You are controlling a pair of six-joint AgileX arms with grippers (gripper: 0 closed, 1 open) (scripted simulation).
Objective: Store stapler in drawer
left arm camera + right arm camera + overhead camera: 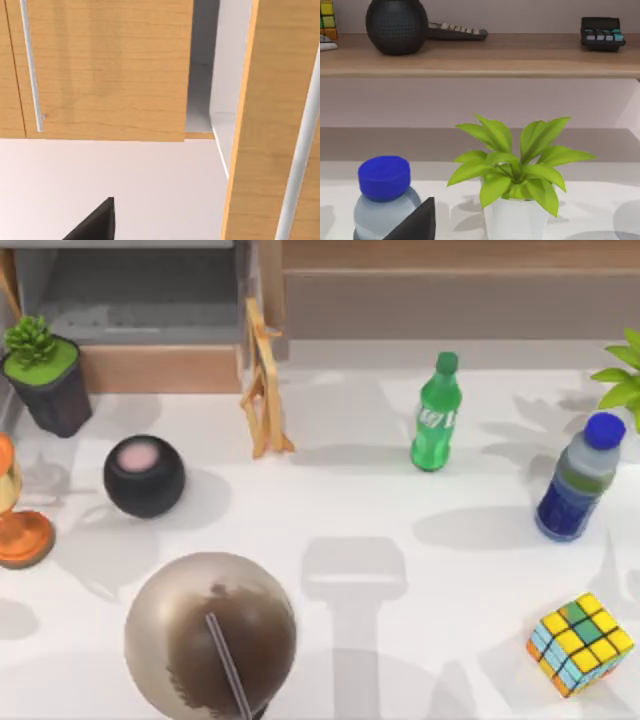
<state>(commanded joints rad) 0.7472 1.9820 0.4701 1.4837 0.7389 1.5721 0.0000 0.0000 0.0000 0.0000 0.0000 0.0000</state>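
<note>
Far left on the white tabletop, boxy drawer: grey inside, pale wooden front; pincer states impossible to tell

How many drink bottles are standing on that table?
2: a green soda bottle upright near the table's middle back, and a blue-capped bottle at the right side, beside a leafy plant. Others may be hidden.

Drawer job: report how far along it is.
Done: the wide grey-lined drawer with light wooden front panel stands open. In hand: cannot tell; the left wrist view faces wooden cabinet fronts. Left: confirm the small red stapler lies inside, then shut the drawer.
</note>
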